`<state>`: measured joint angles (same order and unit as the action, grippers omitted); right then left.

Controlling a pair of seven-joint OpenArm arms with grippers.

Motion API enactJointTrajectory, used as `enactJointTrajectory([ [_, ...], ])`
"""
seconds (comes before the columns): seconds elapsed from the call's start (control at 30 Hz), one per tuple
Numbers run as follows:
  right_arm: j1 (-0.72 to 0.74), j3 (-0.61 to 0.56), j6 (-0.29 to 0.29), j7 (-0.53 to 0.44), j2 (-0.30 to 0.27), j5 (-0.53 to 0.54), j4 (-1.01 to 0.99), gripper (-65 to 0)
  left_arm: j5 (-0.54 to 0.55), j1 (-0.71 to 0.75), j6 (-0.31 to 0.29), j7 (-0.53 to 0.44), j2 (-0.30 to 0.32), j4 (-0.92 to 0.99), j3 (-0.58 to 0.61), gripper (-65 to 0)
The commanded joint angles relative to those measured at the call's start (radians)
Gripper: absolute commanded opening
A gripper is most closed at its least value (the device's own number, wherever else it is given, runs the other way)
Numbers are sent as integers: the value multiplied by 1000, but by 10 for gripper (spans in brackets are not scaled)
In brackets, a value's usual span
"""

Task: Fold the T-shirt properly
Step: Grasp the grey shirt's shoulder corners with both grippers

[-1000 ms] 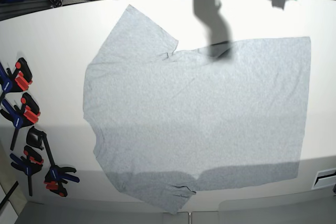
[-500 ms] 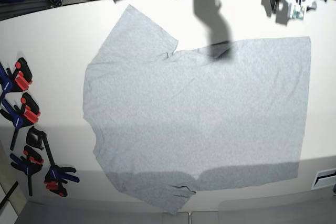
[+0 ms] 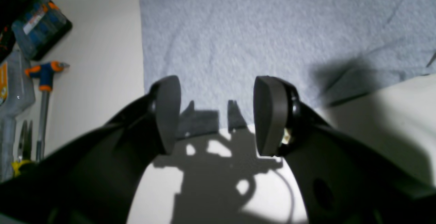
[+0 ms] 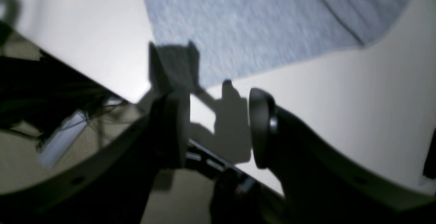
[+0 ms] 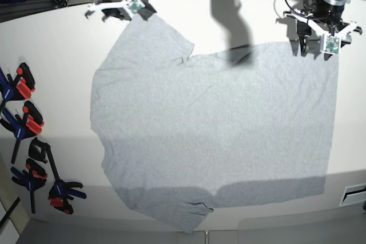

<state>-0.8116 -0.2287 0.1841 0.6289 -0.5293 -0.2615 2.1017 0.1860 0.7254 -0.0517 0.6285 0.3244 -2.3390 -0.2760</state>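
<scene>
Base view: T-shirt [image 5: 211, 130] lies spread flat, plain side up, on my desk [image 5: 51, 44], clamps [image 5: 26, 141] along its edge. Farther back, my left tool [image 5: 318, 43] hangs parted and empty over the hem corner; my right tool [image 5: 114, 8], parted and empty, by the far sleeve.

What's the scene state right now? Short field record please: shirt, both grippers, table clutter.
shirt: T-shirt spread flat, plain grey side up, not yet folded
left gripper: left gripper open, holding nothing, over the shirt's far hem corner
right gripper: right gripper open, holding nothing, at the far sleeve tip
table: white table
clutter: bar clamps along one table edge, clear of the shirt
</scene>
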Motion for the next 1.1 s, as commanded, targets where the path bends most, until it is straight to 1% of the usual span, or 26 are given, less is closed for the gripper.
enactJointTrajectory([
  [0.0, 15, -18, -9, -10, -16, -13, -11, -385, -2, 1, 7, -23, 6, -17, -5, -330],
  [0.27, 163, -151, -11, -11, -19, -62, -183, -385, -2, 1, 7, -23, 6, -17, -5, -329],
  [0.43, 209, -178, -12, 6, -19, -79, -248, -386, -2, 1, 7, -23, 6, -17, -5, -330],
  [0.47, 212, -178, -12, 10, -19, -80, -254, -395, -2, 1, 7, -23, 6, -17, -5, -330],
  [0.5, 213, -178, -12, 16, -19, -80, -257, -436, -2, 1, 7, -24, 6, -17, -5, -329],
  [0.6, 213, -179, -12, 9, -19, -80, -256, -650, -2, 1, 7, -43, 5, -17, -5, -329],
  [0.73, 212, -179, -12, -30, -19, -80, -256, -650, -14, 0, 7, -63, 6, -17, -5, -329],
  [0.8, 212, -179, -11, -37, -19, -80, -251, -650, -60, 0, 2, -65, 8, -17, -5, -330],
  [0.83, 212, -179, -11, -37, -19, -80, -248, -650, -92, 0, -9, -65, 12, -14, -5, -330],
  [0.87, 212, -179, -11, -37, -19, -80, -246, -650, -126, 0, -39, -65, 20, 5, -5, -330],
  [0.9, 212, -179, -11, -37, -19, -80, -243, -650, -149, 0, -90, -69, 34, 30, -5, -330],
  [1.0, 213, -179, -11, -37, -19, -80, -243, -650, -160, 0, -285, -101, 108, 134, -4, -330],
  [1.07, 212, -179, -11, -38, -19, -79, -243, -650, -177, 0, -399, -158, 171, 222, -4, -330],
])
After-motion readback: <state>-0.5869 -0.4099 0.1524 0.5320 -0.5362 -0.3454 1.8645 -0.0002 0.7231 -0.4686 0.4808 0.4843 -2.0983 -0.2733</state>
